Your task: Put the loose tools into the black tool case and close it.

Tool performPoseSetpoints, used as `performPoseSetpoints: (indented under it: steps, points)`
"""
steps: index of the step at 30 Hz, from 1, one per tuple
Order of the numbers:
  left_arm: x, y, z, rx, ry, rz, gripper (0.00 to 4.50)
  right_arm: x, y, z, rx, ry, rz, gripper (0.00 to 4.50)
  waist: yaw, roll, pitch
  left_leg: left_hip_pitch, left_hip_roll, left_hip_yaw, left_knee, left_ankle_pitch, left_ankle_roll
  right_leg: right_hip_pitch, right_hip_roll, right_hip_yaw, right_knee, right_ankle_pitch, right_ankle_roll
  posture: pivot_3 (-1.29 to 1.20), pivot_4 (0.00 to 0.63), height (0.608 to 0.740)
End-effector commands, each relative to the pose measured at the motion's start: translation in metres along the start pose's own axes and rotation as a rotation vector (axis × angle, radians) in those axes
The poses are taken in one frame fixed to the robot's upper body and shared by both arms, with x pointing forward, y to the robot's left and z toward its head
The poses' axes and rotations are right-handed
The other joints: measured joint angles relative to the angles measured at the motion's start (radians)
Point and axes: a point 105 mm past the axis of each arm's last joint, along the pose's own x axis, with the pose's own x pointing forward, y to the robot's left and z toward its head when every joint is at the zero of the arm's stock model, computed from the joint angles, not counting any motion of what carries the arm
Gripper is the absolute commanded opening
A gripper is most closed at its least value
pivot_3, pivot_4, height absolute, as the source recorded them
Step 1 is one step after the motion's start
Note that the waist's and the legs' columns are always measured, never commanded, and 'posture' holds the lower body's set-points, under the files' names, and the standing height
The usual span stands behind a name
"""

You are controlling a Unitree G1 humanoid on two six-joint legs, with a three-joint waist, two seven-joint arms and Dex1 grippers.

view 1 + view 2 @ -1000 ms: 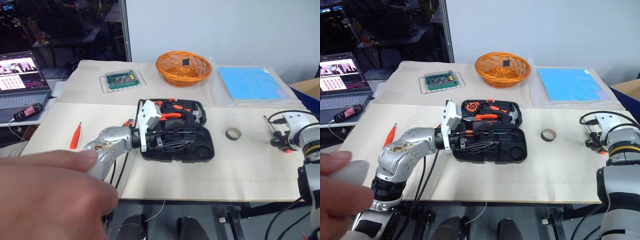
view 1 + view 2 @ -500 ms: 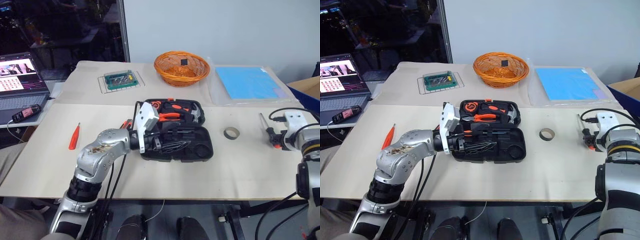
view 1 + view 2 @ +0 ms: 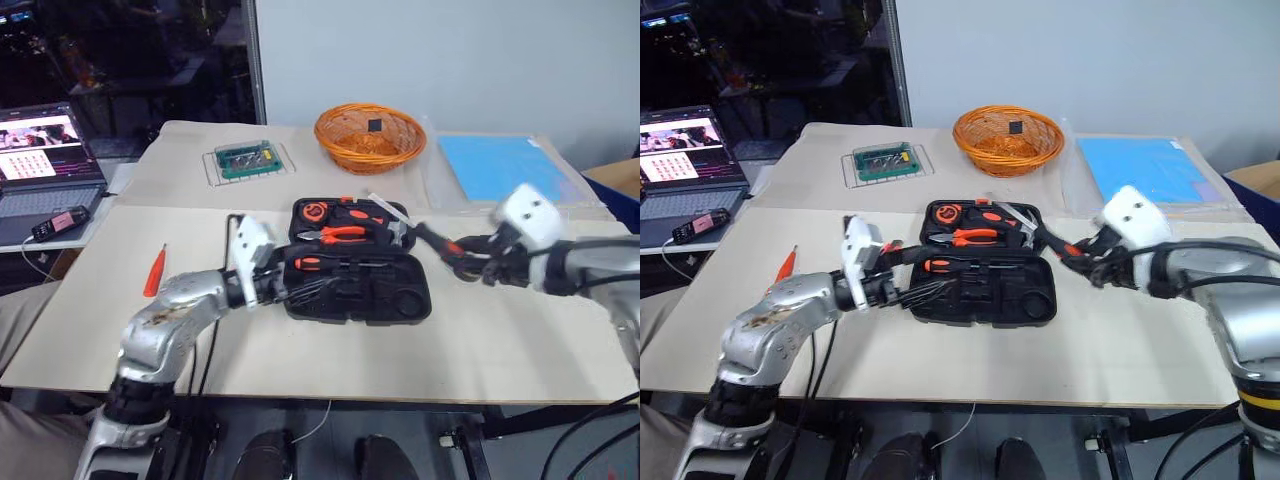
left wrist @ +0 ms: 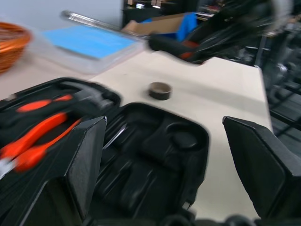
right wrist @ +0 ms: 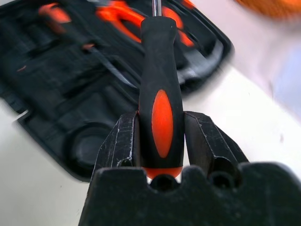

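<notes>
The black tool case (image 3: 400, 300) lies open in the middle of the table, with pliers, a hammer and a tape measure in its far half. A black-and-orange screwdriver (image 3: 308, 265) rests in the near half. My right gripper (image 3: 463, 262) is shut on another black-and-orange screwdriver (image 5: 161, 89), held over the case's right end with its shaft pointing toward the lid. My left gripper (image 4: 162, 125) stands open and empty at the case's left end. A small orange screwdriver (image 3: 155, 272) lies far left. A beige tape roll (image 4: 160, 90) sits right of the case.
An orange wicker basket (image 3: 370, 138), a green box on a wire rack (image 3: 243, 160) and a blue sheet (image 3: 490, 165) line the table's far side. A laptop (image 3: 45, 150) and a small black device (image 3: 62, 222) sit on a side surface to the left.
My right arm has swung from the table's right edge to the case, with the screwdriver in its grip. My left gripper drew back leftwards. A person's hand has left the near left.
</notes>
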Motion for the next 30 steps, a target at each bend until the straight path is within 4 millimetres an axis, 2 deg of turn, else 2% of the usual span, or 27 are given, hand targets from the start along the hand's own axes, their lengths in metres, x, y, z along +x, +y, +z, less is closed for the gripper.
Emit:
performPoseSetpoints:
  steps: [1,6,11,17,22,27,30]
  points:
    - [-0.021,-0.009,0.008,0.028,-0.015,-0.056,4.25,0.023,-0.002,0.001,-0.208,0.041,0.062,1.04,-0.008,0.0,0.0,0.0,0.0,0.001,0.001,0.0,0.0,-0.001,-0.001,-0.001,0.0,0.001,-0.001,0.0,0.15,0.74]
    - [-0.045,-0.013,0.0,0.041,0.044,-0.054,4.25,0.059,-0.015,0.002,-0.415,0.086,0.165,1.04,-0.015,0.0,0.001,0.0,0.001,0.004,0.001,0.0,-0.001,-0.003,-0.003,-0.002,0.001,0.003,-0.004,0.0,0.15,0.74]
    - [-0.056,-0.011,0.001,0.051,0.062,-0.013,4.25,0.079,-0.004,0.006,-0.465,0.056,0.3,1.04,-0.004,-0.001,0.002,0.0,0.002,0.003,0.001,0.0,-0.001,-0.003,-0.003,-0.005,0.001,0.002,-0.003,0.0,0.15,0.74]
    - [-0.059,-0.013,-0.001,0.05,0.068,0.009,4.25,0.09,0.007,0.011,-0.474,0.023,0.362,1.04,-0.007,-0.001,0.002,-0.001,0.002,0.004,0.001,-0.002,0.0,-0.003,-0.004,-0.005,0.001,0.002,-0.002,0.0,0.15,0.74]
    - [-0.059,-0.014,0.0,0.053,0.066,0.021,4.25,0.104,-0.005,0.002,-0.444,0.063,0.322,1.04,-0.01,-0.001,0.002,0.001,0.002,0.004,0.001,-0.002,-0.002,-0.003,-0.004,-0.005,0.002,0.002,-0.002,0.0,0.15,0.74]
    - [-0.06,-0.014,0.002,0.059,0.07,0.032,4.25,0.104,-0.011,0.005,-0.399,0.044,0.315,1.04,-0.009,-0.001,0.002,0.002,0.002,0.004,0.001,-0.002,-0.003,-0.003,-0.005,-0.005,0.002,0.003,-0.004,0.0,0.15,0.74]
    - [-0.061,-0.013,0.003,0.062,0.071,0.035,4.25,0.103,-0.012,0.001,-0.404,0.062,0.32,1.04,-0.009,-0.001,0.002,0.001,0.002,0.004,0.0,-0.002,-0.004,-0.004,-0.006,-0.005,0.002,0.003,-0.004,0.0,0.15,0.74]
